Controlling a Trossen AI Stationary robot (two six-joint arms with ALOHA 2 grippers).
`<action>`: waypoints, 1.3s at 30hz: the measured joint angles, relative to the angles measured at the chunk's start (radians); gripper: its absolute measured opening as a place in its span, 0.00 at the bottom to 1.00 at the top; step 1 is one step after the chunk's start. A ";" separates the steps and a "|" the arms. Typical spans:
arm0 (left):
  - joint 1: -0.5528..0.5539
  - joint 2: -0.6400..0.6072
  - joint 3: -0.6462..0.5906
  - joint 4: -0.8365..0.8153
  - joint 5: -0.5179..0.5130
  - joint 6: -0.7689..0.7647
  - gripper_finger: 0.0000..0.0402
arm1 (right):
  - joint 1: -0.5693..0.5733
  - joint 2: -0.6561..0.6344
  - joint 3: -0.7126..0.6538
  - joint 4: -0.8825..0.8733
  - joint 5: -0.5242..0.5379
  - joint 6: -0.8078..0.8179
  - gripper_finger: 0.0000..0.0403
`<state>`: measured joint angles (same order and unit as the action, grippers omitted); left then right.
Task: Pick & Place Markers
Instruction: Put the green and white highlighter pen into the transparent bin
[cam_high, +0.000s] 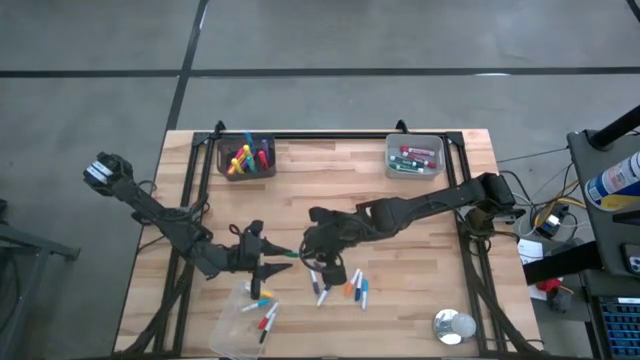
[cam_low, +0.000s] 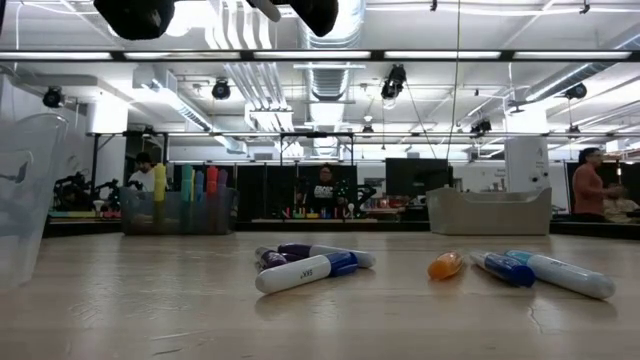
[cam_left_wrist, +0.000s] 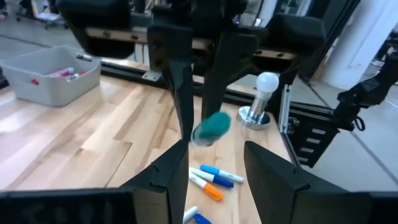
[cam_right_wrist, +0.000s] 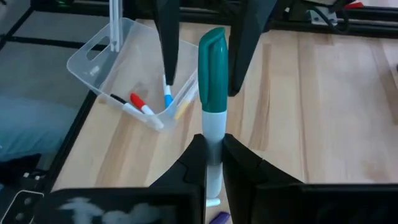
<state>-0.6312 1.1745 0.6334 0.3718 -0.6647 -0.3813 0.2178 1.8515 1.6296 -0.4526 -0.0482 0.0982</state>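
Green-capped marker (cam_right_wrist: 213, 93), white barrel: sitting pinched at the barrel in the right end effector (cam_right_wrist: 213, 152), fingers closed tight on it, long axis running straight out from the fingertips with the cap end leading toward the left end effector (cam_right_wrist: 202, 46). Both are meeting over the middle of the bench (cam_high: 330, 190), toward its front. The left end effector (cam_left_wrist: 214, 158) is standing open, its two fingers flanking the cap without clamping it; in the left wrist view the teal cap (cam_left_wrist: 212, 126) is pointing back between those fingers. Loose markers (cam_high: 340, 288): lying flat on the bench just in front of the right end effector, axes at mixed angles; the low view is showing a white-and-blue one (cam_low: 305, 271), an orange one (cam_low: 445, 265) and further blue ones (cam_low: 545, 272). Clear tray (cam_high: 245, 318): resting at the front left of the bench, holding red, blue and yellow markers (cam_right_wrist: 155, 102) lying flat. Back-left bin (cam_high: 246, 157): holding markers standing upright. Back-right bin (cam_high: 414, 157): holding markers lying flat.
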 joint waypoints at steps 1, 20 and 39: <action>0.000 0.000 0.000 0.009 0.002 0.019 0.37 | -0.001 0.001 0.000 0.003 0.000 0.000 0.06; 0.016 0.000 0.000 0.063 -0.002 0.042 0.28 | -0.005 0.009 -0.003 0.045 -0.005 0.004 0.06; 0.009 -0.021 0.001 -0.075 0.224 -0.174 0.12 | 0.014 0.008 -0.011 -0.160 0.001 0.058 0.35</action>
<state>-0.6218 1.1530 0.6342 0.2967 -0.4406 -0.5548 0.2323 1.8599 1.6184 -0.6128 -0.0475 0.1557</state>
